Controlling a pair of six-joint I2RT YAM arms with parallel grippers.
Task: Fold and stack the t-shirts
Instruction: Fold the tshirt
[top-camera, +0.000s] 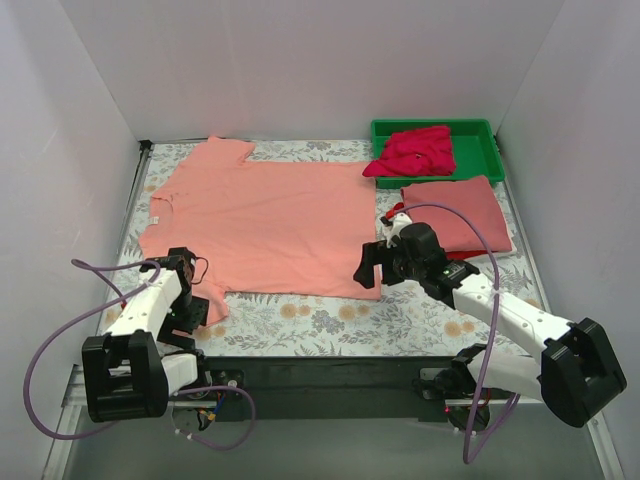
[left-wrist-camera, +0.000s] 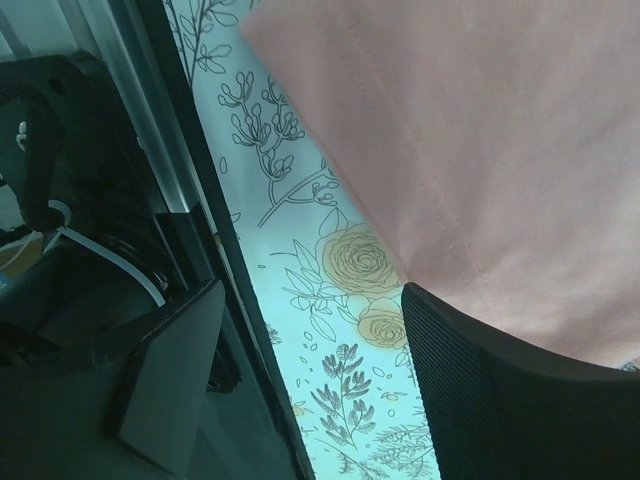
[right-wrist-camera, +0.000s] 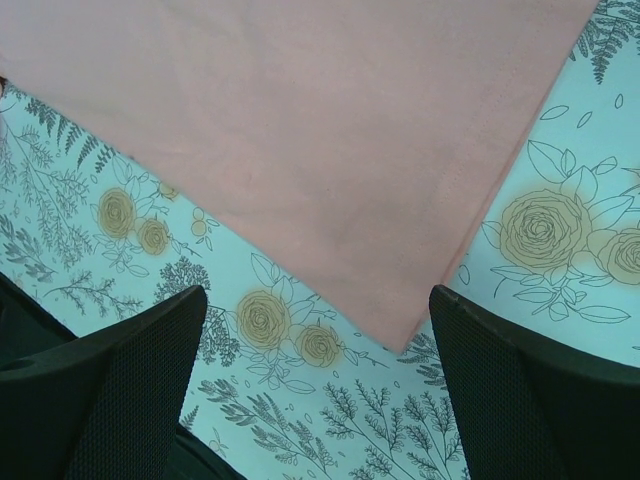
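Hovering with jaws parted and nothing pinched: left gripper (left-wrist-camera: 310, 330) beside a sleeve edge, right gripper (right-wrist-camera: 318, 320) straddling a hem corner of the light salmon-pink cloth t-shirt (top-camera: 270, 215), spread flat, not yet folded. Just beyond the right gripper, a folded dusty-rose t-shirt (top-camera: 460, 215), seemingly done. Farther beyond, a crumpled red-magenta t-shirt (top-camera: 415, 150) in the green plastic tray (top-camera: 480, 150), yet to be folded.

White arms (top-camera: 140, 310), black joints (top-camera: 120, 375), looping purple cables (top-camera: 440, 206)

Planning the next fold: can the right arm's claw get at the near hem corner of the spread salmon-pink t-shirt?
Probably yes. The right claw hangs open directly over that corner of the flat light salmon-pink cloth t-shirt. Nothing lies on the corner or between it and the claw, and only the floral tablecloth shows around it.
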